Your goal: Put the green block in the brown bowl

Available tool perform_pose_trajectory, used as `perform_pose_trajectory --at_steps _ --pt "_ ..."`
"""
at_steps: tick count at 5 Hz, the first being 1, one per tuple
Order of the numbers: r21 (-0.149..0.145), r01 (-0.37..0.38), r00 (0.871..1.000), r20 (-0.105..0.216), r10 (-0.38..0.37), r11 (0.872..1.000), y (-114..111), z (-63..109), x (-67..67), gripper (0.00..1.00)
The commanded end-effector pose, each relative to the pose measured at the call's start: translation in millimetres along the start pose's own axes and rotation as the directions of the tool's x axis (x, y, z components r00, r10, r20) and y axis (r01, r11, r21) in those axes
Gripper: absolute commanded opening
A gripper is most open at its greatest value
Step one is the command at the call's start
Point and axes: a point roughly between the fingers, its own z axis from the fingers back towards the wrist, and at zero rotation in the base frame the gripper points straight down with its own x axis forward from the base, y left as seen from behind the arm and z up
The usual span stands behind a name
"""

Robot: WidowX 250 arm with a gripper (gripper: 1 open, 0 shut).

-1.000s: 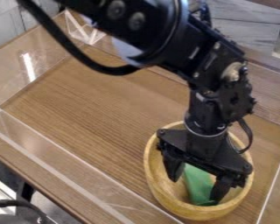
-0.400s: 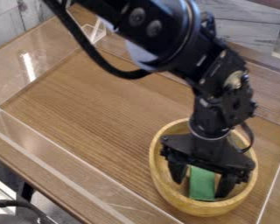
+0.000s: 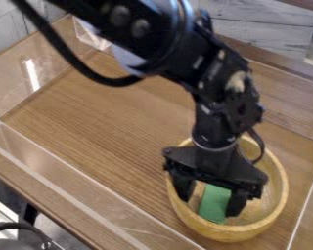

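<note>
The brown bowl (image 3: 269,217) sits at the lower right of the wooden table, a large round light-wood bowl with a thick rim. Inside it lies the green block (image 3: 217,203), resting on the bowl's bottom. My gripper (image 3: 213,200) hangs straight down over the bowl, its two black fingers spread wide, one on each side of the block. The jaws are open and the fingers do not press on the block. The black arm rises from the gripper toward the upper left and hides the bowl's far rim.
The wooden tabletop (image 3: 94,127) stretches left and back from the bowl. A clear plastic wall (image 3: 48,161) runs along the front left edge, and another clear panel (image 3: 67,44) stands at the back left.
The arm has shifted left over the bowl and the bowl has stayed in place. The block stays on the bowl's bottom between the open fingers.
</note>
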Motion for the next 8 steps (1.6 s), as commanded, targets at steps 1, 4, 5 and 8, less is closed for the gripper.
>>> perform_pose_trajectory --at_steps 1,4,5,8 --pt "-0.039 0.028 0.999 0.034 -0.026 0.999 3.8 26.5 3.5 1.00" --pt "-0.133 -0.236 0.960 0.125 0.252 0.963 26.9 118.7 17.2 1.00" --pt "-0.150 -0.244 0.956 0.129 0.263 0.958 24.1 118.1 19.8 1.00" --pt "-0.080 -0.209 0.965 0.143 0.218 0.975 52.9 100.5 14.7 1.00"
